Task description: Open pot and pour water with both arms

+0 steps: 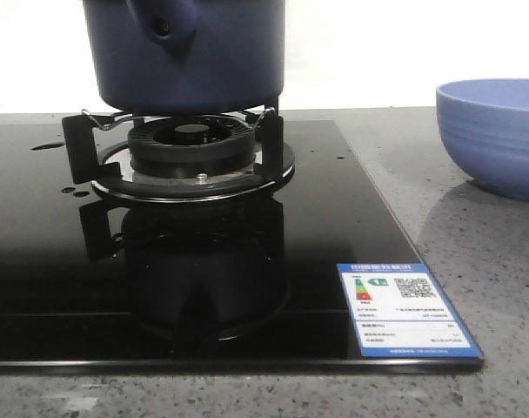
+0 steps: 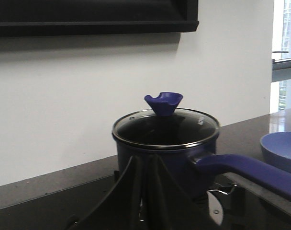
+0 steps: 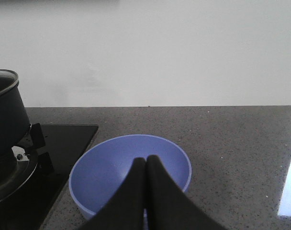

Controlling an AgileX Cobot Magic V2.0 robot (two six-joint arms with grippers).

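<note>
Grey speckled worktop (image 1: pixel 499 287) carries our black glass hob (image 1: pixel 38 261), and the pot (image 1: pixel 184 52) sits on its burner stand (image 1: pixel 190 157) with the glass lid (image 2: pixel 165 127) on. Our left pincer (image 2: pixel 145 165) is pressed together facing the pot; our right pincer (image 3: pixel 145 165) is likewise closed, empty, above the blue bowl (image 3: pixel 107 167).

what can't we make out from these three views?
- Pot top and lid: cut off by the front view's upper edge.
- Water in the pot: left wrist view, dark glass lid shows no level.
- Pot handle end: runs off the left wrist frame edge.
- Bowl near rim: right wrist view, behind the closed right gripper.
- Sticker text: front view, too small.
</note>
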